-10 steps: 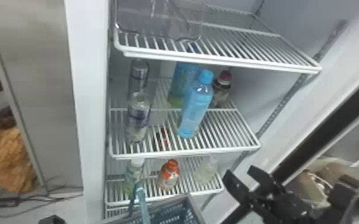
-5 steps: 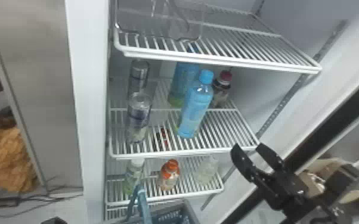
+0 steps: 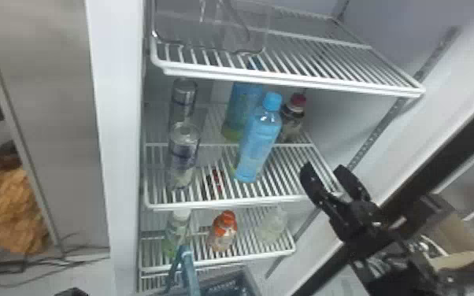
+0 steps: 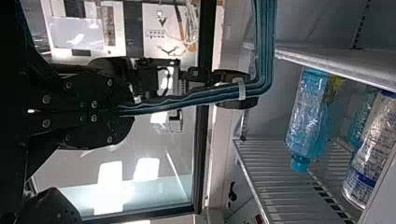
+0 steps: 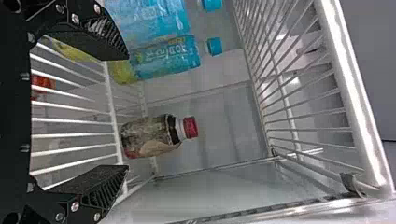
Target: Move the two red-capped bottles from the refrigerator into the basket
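The small dark-labelled bottle with a red cap (image 5: pixel 152 135) stands at the back of the middle wire shelf (image 3: pixel 224 204). The right gripper (image 5: pixel 127 113), fingers spread, could topple the tall blue plastic bottle (image 3: pixel 258 141) beside it by swinging wide. The left gripper (image 4: pixel 123 112) seemingly pinches the blue handle (image 4: pixel 201 97); a slip would tilt the grey basket (image 3: pixel 252 280).

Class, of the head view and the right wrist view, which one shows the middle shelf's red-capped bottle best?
The right wrist view: cap, neck and body of the red-capped bottle lie in plain sight. The head view shows its cap and part of its body, beside and partly behind a blue-capped bottle.
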`<state>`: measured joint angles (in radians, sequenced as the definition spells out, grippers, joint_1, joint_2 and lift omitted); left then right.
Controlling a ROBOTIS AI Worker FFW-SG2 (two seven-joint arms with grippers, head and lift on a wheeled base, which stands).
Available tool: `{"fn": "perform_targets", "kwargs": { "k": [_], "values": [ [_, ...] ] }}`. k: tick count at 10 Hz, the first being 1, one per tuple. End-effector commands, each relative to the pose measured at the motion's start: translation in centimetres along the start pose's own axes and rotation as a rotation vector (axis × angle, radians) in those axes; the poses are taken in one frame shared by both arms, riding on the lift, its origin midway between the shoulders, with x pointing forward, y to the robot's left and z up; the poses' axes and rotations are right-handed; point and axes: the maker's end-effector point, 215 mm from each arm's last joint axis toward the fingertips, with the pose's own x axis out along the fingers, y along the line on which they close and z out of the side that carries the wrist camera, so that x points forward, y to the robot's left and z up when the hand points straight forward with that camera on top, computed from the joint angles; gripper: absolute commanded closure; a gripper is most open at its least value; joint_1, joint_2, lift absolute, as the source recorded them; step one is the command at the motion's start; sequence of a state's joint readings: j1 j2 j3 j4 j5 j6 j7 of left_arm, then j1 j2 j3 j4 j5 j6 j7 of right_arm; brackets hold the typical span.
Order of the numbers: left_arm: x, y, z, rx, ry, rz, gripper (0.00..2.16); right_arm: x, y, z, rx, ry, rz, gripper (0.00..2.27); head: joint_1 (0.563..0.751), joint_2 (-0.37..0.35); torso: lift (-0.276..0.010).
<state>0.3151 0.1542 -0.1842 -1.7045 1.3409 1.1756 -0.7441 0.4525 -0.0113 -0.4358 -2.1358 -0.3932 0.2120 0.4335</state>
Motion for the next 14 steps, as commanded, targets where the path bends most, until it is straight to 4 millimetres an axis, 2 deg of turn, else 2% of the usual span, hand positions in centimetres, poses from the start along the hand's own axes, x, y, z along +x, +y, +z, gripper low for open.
{"fn": "perform_targets", "kwargs": {
  "k": [1,5,8,11,14],
  "values": [
    [0.1,-0.1,0.0,0.000,0.001,-0.002,1.20,1.8,-0.2,0.1,-0.013,-0.013,-0.008,0.19,0.695,-0.350,0.000],
    [0.1,-0.1,0.1,0.002,0.002,-0.003,1.20,6.9,-0.6,0.2,-0.034,-0.036,-0.021,0.18,0.695,-0.350,0.000],
    [0.1,-0.1,0.0,0.001,0.004,-0.001,1.20,9.0,-1.8,0.9,-0.068,-0.045,-0.062,0.18,0.695,-0.350,0.000],
    [0.0,-0.2,0.1,0.001,0.002,-0.003,1.20,11.4,-2.6,-0.1,-0.064,-0.021,-0.077,0.18,0.695,-0.350,0.000],
    [0.2,-0.2,0.1,0.002,0.004,-0.005,1.20,13.8,-3.2,0.2,-0.066,-0.018,-0.090,0.18,0.695,-0.350,0.000]
  ]
}}
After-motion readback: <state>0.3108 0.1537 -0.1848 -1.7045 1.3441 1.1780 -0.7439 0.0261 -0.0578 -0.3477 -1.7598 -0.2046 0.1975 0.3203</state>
